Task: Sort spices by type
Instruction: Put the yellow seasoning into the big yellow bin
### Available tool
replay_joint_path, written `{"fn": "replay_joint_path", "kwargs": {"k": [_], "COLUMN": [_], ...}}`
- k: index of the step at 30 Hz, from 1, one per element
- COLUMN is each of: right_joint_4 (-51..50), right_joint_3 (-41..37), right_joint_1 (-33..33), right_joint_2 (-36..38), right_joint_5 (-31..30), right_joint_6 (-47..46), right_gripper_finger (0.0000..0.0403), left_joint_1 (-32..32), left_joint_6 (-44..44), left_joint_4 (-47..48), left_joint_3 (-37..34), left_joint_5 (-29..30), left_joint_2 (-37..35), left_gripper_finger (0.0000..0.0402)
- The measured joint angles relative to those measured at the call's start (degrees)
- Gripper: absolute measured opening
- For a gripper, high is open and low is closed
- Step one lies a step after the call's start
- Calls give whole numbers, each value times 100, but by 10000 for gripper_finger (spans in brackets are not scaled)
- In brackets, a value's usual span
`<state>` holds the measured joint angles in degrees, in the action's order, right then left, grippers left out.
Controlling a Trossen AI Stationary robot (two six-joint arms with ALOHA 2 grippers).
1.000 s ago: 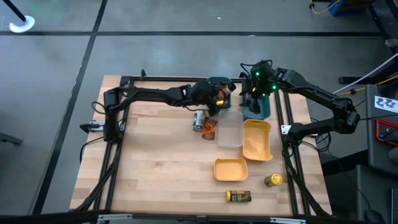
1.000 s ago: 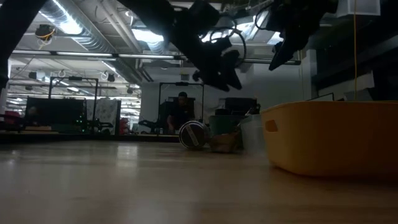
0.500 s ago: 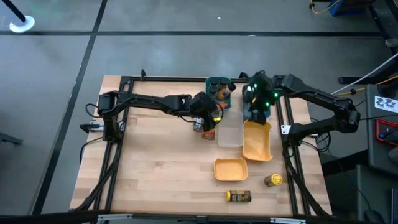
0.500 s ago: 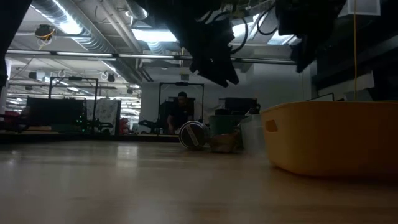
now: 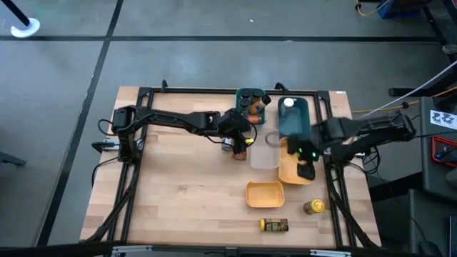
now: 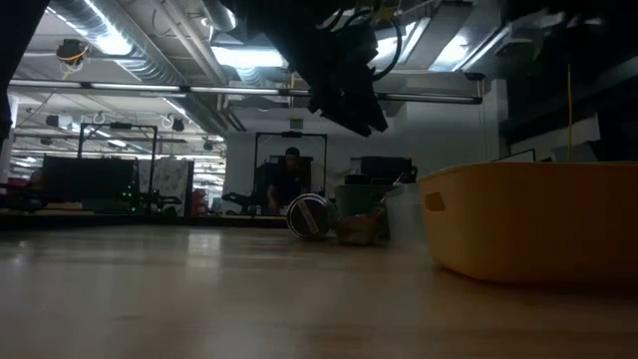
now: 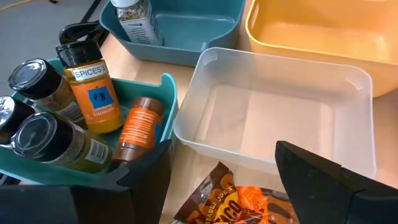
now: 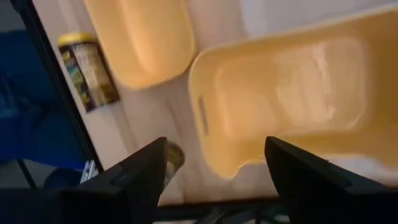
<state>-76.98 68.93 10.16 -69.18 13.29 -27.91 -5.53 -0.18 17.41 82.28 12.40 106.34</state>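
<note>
My left gripper (image 5: 240, 135) (image 7: 230, 199) hangs open above an orange-brown packet (image 7: 239, 202) that lies flat on the table beside a jar on its side (image 5: 228, 142). The small teal bin (image 7: 163, 93) holds several jars: an orange one labelled SPICES (image 7: 93, 93), a small brown bottle (image 7: 140, 127) leaning on the wall, and dark-lidded ones (image 7: 37, 81). A white-lidded jar (image 5: 288, 105) stands in the larger teal bin (image 5: 294, 127). My right gripper (image 5: 305, 168) (image 8: 217, 180) is open over the large yellow bin (image 5: 294, 163). A yellow-lidded jar (image 5: 313, 207) and a lying jar (image 5: 273, 225) rest near the table's near edge.
A clear bin (image 5: 264, 148) sits between the packet and the large yellow bin. A small yellow bin (image 5: 265, 194) lies nearer the near edge. Bare wood covers the table's left and near-left parts. In the low view a person (image 6: 291, 179) stands in the room behind.
My right gripper has swung from over the larger teal bin toward the near edge and now hangs over the large yellow bin; the white-lidded jar shows standing where it was. My left gripper has drawn back from the small teal bin to above the packet.
</note>
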Motion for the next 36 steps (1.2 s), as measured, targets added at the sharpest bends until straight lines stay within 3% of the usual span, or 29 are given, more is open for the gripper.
{"fn": "replay_joint_path", "kwargs": {"k": [10, 18, 27, 36], "right_joint_4": [-206, -198, 128, 221], "right_joint_3": [0, 0, 0, 0], "right_joint_1": [2353, 3631, 4349, 4500], "right_joint_2": [-27, -346, -983, -1496], "right_joint_5": [-731, -974, -977, -959], "right_joint_6": [-2782, -4506, -5012, -5015], "right_gripper_finger": [269, 269, 269, 269], "left_joint_1": [110, 154, 154, 154], "left_joint_6": [-5, -13, -289, -311], "left_joint_4": [0, -2, -2, -1], "left_joint_3": [0, 0, -2, -2], "left_joint_5": [0, 0, 2, 2], "left_joint_2": [0, 0, 0, 0], "left_gripper_finger": [265, 265, 265, 265]}}
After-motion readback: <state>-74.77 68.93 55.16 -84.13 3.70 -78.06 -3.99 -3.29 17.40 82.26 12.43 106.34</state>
